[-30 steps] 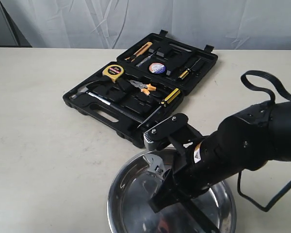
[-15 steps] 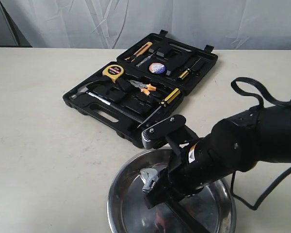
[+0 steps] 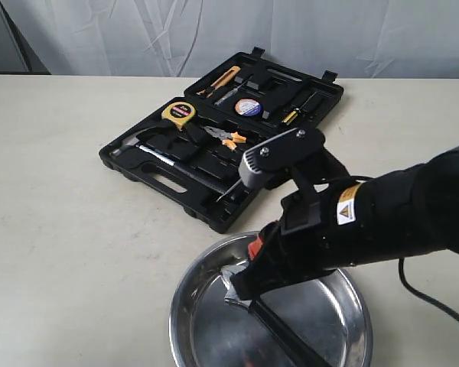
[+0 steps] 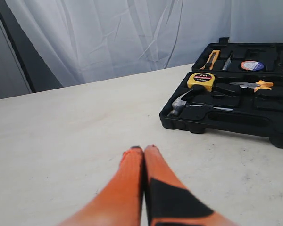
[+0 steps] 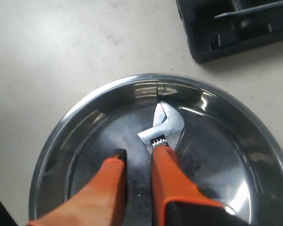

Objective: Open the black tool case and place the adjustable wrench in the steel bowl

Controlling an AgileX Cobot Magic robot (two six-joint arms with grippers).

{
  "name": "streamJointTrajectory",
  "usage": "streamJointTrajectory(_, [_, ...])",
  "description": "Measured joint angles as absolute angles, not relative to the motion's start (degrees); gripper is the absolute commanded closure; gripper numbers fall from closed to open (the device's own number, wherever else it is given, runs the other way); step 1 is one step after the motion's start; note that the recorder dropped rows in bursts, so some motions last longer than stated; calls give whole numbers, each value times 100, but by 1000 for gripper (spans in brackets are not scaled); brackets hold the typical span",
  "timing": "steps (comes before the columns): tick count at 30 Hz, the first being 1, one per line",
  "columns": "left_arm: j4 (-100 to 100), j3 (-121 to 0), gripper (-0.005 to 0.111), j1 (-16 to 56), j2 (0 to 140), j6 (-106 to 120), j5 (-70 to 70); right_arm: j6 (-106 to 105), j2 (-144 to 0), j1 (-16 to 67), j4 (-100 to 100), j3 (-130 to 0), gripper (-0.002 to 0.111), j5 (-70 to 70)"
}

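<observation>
The black tool case (image 3: 176, 180) lies open at the back of the table, also seen in the left wrist view (image 4: 236, 117) and the right wrist view (image 5: 226, 37). In front of it stands the steel bowl (image 3: 185, 306) (image 5: 52, 155). The adjustable wrench (image 3: 233, 277) (image 5: 167, 125) lies inside the bowl; its silver head and part of its black handle show. My right gripper (image 3: 246, 289) (image 5: 139, 154) is above the bowl, open, with bare bowl bottom between its fingers. My left gripper (image 4: 142, 149) hovers shut over bare table, left of the case.
The case holds a yellow tape measure (image 3: 178, 112), orange-handled pliers (image 3: 229, 138), a hammer (image 3: 134, 145) and a yellow-black screwdriver (image 3: 271, 151). A black cable (image 3: 436, 302) trails off the right arm. A white curtain hangs behind the table.
The right arm's wrist has swung up and back while its fingers rose above the bowl. The wrench lies in the bowl, and the fingers have parted from it.
</observation>
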State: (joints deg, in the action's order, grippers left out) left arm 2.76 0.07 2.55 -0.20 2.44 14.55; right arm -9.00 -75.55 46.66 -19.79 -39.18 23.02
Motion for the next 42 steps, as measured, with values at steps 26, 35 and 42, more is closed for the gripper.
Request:
streamJointTrajectory(26, [276, 7, 106, 255, -20, 244, 1455, -674, -4233, 4666, -1764, -3916, 109, 2632])
streamJointTrajectory(35, [276, 7, 106, 255, -20, 244, 1455, -142, -3397, 4468, -1143, -3828, 109, 2586])
streamJointTrajectory(42, [276, 7, 106, 255, -20, 244, 1455, 0, -2309, 2478, -984, -2812, 109, 2135])
